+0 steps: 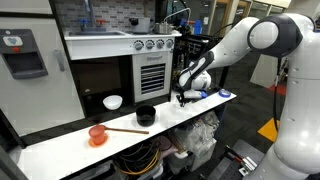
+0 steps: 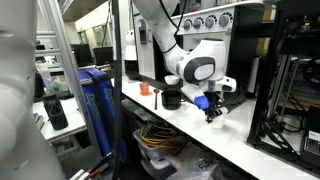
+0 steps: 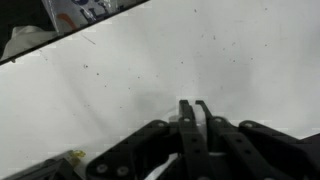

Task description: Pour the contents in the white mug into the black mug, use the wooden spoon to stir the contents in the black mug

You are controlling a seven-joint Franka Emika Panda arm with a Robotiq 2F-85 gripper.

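Note:
In an exterior view the white bowl (image 1: 113,102) stands behind the white table (image 1: 60,148). The black mug (image 1: 146,114) stands to its right, nearer the front. The wooden spoon (image 1: 127,131) lies flat in front of the black mug. My gripper (image 1: 181,98) hangs low over the table to the right of the black mug, apart from it. The black mug (image 2: 171,99) and my gripper (image 2: 211,116) also show in an exterior view. In the wrist view my gripper (image 3: 194,106) is shut with the white mug's edge between the fingers, over bare table (image 3: 150,60).
An orange-red cup on a saucer (image 1: 97,135) sits at the spoon's left end. A toy stove with knobs (image 1: 150,60) stands behind the table. A blue object (image 1: 197,94) and a small item (image 1: 225,94) lie at the table's right end.

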